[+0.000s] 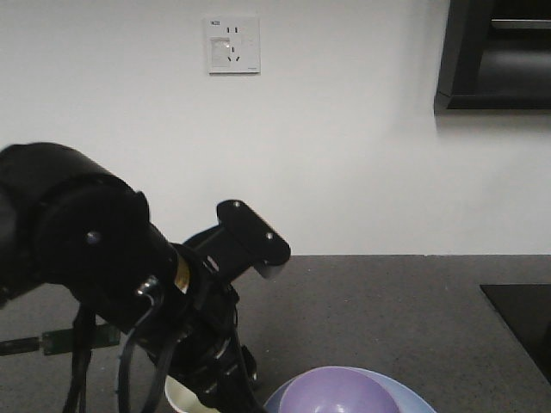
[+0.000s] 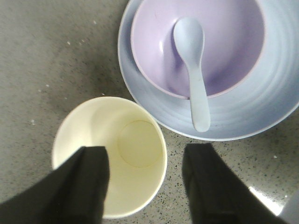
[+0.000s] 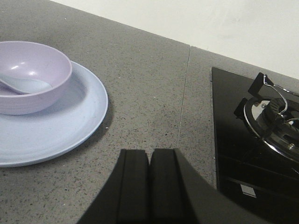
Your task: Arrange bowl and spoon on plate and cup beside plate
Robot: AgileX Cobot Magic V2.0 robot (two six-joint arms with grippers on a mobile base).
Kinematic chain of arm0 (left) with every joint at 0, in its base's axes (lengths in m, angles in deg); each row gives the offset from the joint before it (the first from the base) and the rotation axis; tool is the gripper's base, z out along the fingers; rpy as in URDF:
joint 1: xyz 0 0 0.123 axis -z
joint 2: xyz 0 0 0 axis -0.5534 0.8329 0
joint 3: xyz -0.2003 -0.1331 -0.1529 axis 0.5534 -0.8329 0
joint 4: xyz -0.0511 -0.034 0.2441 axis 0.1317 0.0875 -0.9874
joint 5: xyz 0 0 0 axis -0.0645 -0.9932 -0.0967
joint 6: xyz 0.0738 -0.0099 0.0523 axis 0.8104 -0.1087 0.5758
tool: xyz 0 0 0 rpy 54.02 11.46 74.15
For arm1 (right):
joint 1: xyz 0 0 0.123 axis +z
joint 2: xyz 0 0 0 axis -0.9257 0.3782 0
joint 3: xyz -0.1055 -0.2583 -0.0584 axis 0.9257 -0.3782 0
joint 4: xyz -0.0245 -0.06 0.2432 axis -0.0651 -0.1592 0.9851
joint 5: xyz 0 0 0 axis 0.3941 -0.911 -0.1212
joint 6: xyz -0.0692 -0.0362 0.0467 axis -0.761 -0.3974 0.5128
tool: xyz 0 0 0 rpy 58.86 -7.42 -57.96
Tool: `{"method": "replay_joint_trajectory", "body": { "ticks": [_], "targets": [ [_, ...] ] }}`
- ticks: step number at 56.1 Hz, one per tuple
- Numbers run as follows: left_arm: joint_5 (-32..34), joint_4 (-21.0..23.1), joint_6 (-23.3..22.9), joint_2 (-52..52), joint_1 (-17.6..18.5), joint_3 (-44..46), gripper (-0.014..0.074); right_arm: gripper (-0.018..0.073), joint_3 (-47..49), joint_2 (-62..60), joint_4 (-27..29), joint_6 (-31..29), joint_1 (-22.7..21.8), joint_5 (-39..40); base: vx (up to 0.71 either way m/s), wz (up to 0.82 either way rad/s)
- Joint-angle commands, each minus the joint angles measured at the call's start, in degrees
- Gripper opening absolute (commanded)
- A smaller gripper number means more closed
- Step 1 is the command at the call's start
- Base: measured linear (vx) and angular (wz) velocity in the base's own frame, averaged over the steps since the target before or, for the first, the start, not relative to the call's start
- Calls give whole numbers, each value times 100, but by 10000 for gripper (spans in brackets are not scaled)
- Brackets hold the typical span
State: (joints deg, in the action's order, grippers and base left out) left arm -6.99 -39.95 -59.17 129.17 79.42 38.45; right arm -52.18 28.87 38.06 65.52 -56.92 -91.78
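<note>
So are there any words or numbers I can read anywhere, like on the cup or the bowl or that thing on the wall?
Wall socket: a tiny dark mark in its top left corner, too small and blurred to read.
Stove top: a small pale label near its front edge, too blurred to read.
Cup, bowl, spoon, plate: no writing at all.
</note>
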Motion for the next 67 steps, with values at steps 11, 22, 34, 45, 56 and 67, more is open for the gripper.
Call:
{"method": "replay_joint_trajectory", "body": {
  "ticks": [11, 22, 34, 45, 56, 67],
  "targets": [
    [975, -52, 4, -1206, 18, 288, 0, -8, 167, 71, 109, 0, -6, 946, 0, 0],
    [1952, -368, -21, -2176, 14, -303, -6, -8, 173, 71, 751, 12, -6, 1603, 0, 0],
    [3613, -623, -738, -3633, -163, -2967, -4, -8, 173, 71, 1292, -42, -6, 2182, 0, 0],
    [5552, -618, -1454, -4945, -212, -5562, -3, -8, 173, 71, 1220, -88, -6, 2196, 0, 0],
    [6346, -611, -1514, -5619, -212, -6569, -3, -8, 173, 71, 1221, -83, -6, 2190, 0, 0],
    [6181, -611, -1514, -5706, -212, -6861, -3, -8, 173, 71, 1221, -83, -6, 2190, 0, 0]
  ]
}}
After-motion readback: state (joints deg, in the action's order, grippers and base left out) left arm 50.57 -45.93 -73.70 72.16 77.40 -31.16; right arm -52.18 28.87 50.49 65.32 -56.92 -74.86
